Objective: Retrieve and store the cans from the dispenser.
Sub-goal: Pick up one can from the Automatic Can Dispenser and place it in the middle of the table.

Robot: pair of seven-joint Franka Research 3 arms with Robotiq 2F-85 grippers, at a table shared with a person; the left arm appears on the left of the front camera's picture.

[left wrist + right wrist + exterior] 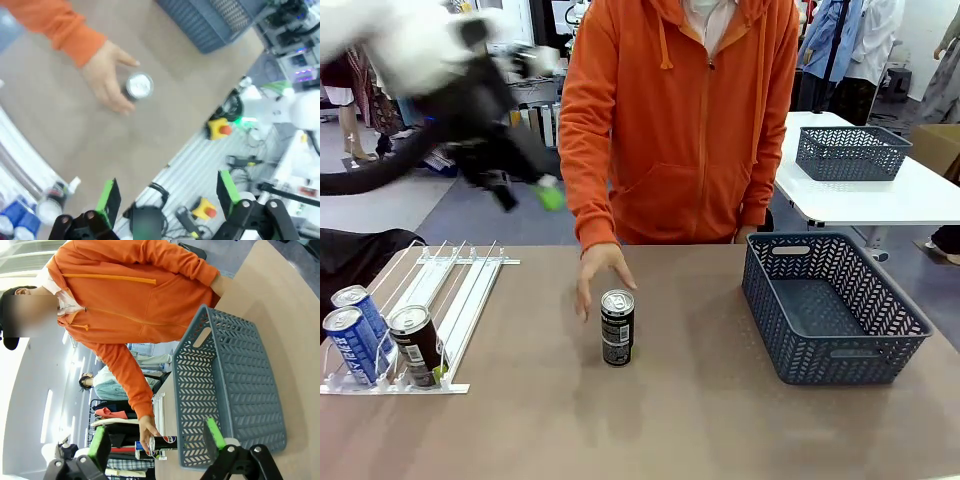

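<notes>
A black can (617,327) stands upright in the middle of the table, with the person's hand (599,276) just behind it. The white dispenser (455,290) lies at the front left and holds two blue cans (350,343) and a dark can (415,345) at its front lip. My left gripper (525,192) hangs blurred high above the dispenser's far end. In the left wrist view it (167,200) is open and empty, far above the can's silver top (139,86) and the hand (105,75). My right gripper (156,440) is open and empty, with the black can (163,442) far off.
A dark grey-blue perforated basket (775,300) stands on the right of the table, also seen as the basket (195,390) and the basket (210,22) in the wrist views. A second basket (850,152) sits on a white table behind. The person in orange stands at the far edge.
</notes>
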